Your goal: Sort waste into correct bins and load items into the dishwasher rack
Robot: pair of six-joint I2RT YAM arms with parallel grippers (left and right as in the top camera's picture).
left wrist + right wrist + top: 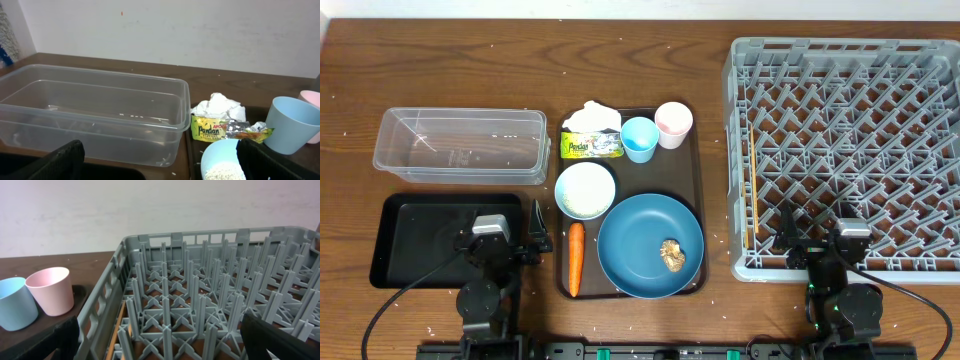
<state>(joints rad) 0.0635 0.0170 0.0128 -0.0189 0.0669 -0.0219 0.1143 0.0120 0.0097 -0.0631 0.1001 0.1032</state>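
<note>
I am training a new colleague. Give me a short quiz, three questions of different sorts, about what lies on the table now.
1. True or false: the carrot lies on the blue plate.
2. Which lies on the plate? A tissue; B brown food lump; C packet.
3. Fill in: the rice is in the white ____.
Key: 1 false, it lies beside the plate; 2 B; 3 bowl.

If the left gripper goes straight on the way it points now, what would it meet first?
Probably the clear plastic tub: its near wall lies straight ahead between the fingers in the left wrist view, though depth is unclear.
</note>
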